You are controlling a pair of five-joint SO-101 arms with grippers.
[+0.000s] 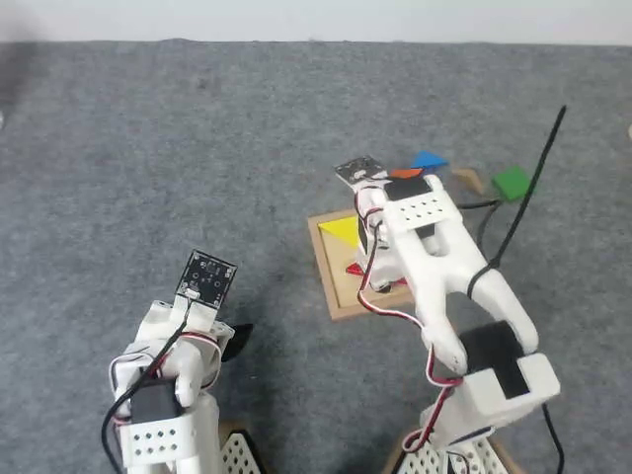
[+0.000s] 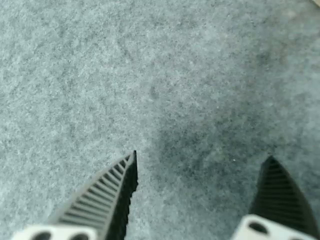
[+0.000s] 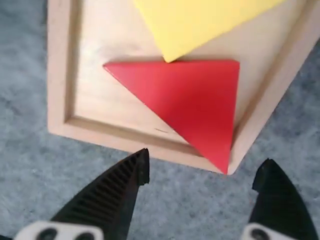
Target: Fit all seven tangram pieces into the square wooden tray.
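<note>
Most likely to go wrong at the red triangle [image 3: 190, 100]: sits with one point up over the rim at a corner of the square wooden tray [image 3: 57, 75] and not flush with the adjoining wall, leaving a thin wedge of bare wood between. Probably costs room later and may keep a last piece from dropping flat unless squared up. Meets the tip of the yellow triangle [image 3: 200, 20] along one short edge, so liable to drag the yellow along under any nudge; cannot tell whether that tip merely touches the edge or rides over it. Holds just those two pieces, the yellow toward the tray's far left corner in the high view, with bare wood over the rest of the floor. With the right gripper [image 3: 206, 161] poised by the corner of the red point, fingertips just past the rim, jaws spread and gripping nothing, risks catching the rim on a descent and sliding the light tray across the worktop [image 1: 148, 128], knocking the placed pair out of line. Beyond the tray's far side, lying on the worktop: an orange piece [image 1: 405, 173], a blue piece [image 1: 430, 159], a tan piece [image 1: 470, 180] and a green piece [image 1: 512, 183], orange and blue nearly touching. Hard to pinch one there without shoving its neighbour, and probably thin enough to slip from the fingers. Farther out, well apart from the tray toward the worktop's near left: the left gripper [image 2: 202, 156], likewise spread and bare above plain worktop.
</note>
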